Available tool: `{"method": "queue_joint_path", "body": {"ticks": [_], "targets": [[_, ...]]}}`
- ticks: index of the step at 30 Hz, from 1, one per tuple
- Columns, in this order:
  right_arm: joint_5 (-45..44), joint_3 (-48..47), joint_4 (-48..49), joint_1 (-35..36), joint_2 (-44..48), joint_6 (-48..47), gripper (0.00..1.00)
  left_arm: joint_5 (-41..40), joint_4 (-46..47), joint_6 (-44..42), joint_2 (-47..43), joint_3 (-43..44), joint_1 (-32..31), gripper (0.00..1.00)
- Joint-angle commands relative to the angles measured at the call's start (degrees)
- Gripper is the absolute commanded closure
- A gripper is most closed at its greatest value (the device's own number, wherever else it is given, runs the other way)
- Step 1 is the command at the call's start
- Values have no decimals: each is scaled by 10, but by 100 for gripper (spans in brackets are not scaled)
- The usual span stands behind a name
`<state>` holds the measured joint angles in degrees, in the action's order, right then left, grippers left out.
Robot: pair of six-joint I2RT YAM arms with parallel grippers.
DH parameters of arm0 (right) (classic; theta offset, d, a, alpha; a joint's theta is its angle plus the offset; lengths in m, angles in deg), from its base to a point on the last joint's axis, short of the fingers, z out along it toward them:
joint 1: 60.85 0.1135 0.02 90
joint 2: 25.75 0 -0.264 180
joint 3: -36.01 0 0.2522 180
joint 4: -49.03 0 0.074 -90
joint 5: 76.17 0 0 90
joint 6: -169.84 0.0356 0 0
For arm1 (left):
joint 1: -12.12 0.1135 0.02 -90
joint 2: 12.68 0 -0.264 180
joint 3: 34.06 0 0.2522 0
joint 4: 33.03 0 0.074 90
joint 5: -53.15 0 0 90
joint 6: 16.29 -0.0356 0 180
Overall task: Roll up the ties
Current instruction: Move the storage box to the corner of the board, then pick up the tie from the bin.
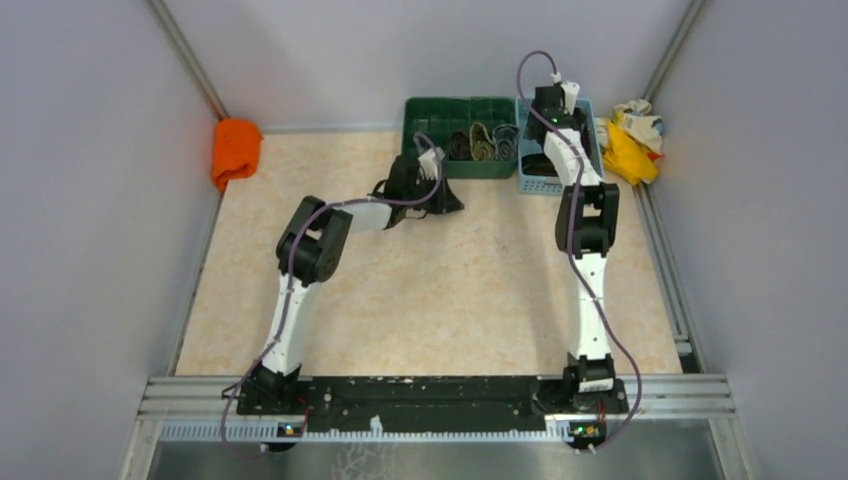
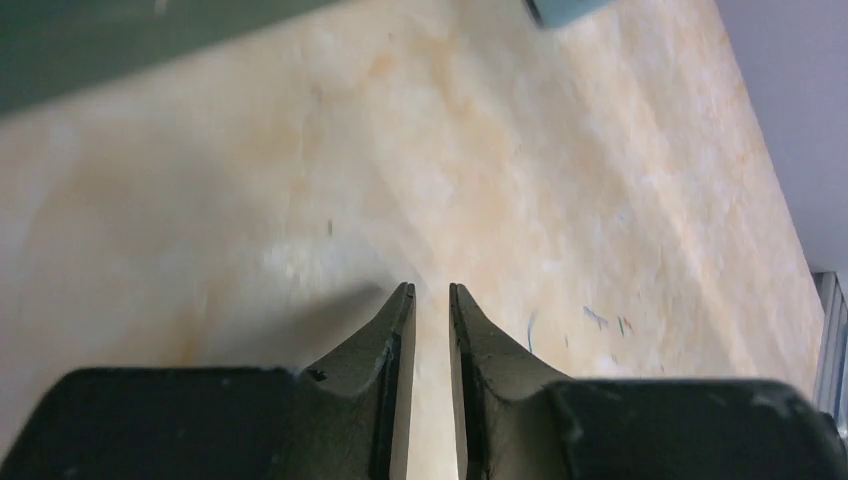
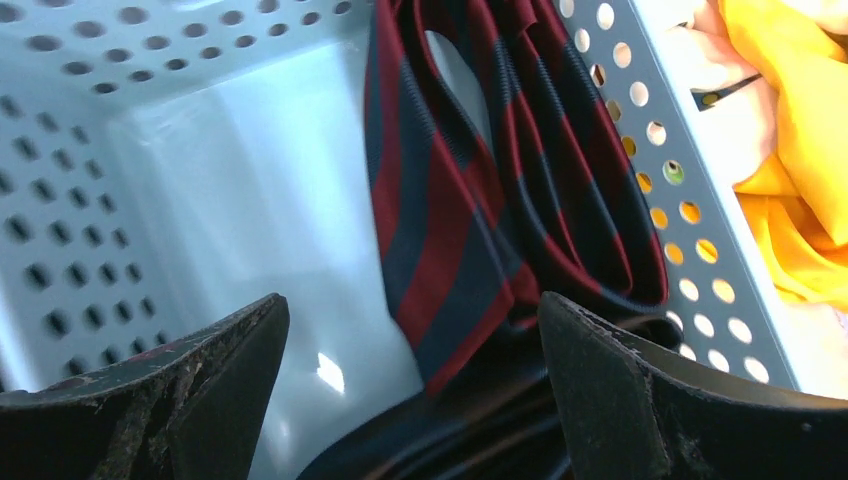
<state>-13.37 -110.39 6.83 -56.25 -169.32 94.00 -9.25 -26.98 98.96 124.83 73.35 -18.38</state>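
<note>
Dark red fabric with navy bars, smooth and faintly glossy: that is the long narrow necktie (image 3: 440, 220) you see in the right wrist view. It lies folded in loose loops inside the pale blue perforated plastic basket (image 3: 90, 150), against the basket's right wall, with its pointed end towards the camera. Darker fabric lies under it, too shadowed to make out.

Your right gripper (image 3: 410, 305) hangs over that basket with its scuffed black fingers spread wide on either side of the tie, closed on nothing.

Just left of the basket, at the far edge of the table, stands the dark green plastic tray (image 1: 440, 105), divided into square compartments. Three rolled ties (image 1: 482, 143), dark, olive and grey-blue, sit side by side in its near right compartments.

Your left gripper (image 2: 430, 288) is low over the mottled cream-and-tan tabletop (image 1: 450, 290), just near of the green tray. Its tapered fingers stand slightly apart and only bare table shows in the slit.

A crumpled yellow-and-cream cloth (image 1: 630, 140) lies just right of the basket. A bright orange cloth (image 1: 236, 148) sits in the far left corner.
</note>
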Motion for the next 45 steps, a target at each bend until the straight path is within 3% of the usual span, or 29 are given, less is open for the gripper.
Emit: {"method": "queue_joint_path", "body": {"ticks": [1,5,9,14,20,23,29,36,45], "targets": [[20,-86,-12,-29,-44,7,6,-25,80,-9,-123,-118,-4,75],[42,-97,6,-44,-64,20,8,-50,67,-39,-179,-164,-9,75],[82,-100,8,-73,-82,27,21,-70,24,-60,-199,-166,-10,75],[151,-99,5,-83,-110,25,51,-76,-5,-67,-217,-183,-11,76],[189,-99,16,-83,-113,25,80,-94,-26,-78,-246,-227,-11,77],[207,-89,36,-83,-96,29,100,-101,-66,-84,-258,-227,-11,79],[270,-37,121,-83,-26,51,100,-156,-82,-81,-307,-275,-11,85],[326,15,174,-82,89,62,100,-222,-82,-88,-397,-334,-11,86],[400,203,199,-78,343,79,100,-231,-80,-75,-475,-382,-12,86]]}}
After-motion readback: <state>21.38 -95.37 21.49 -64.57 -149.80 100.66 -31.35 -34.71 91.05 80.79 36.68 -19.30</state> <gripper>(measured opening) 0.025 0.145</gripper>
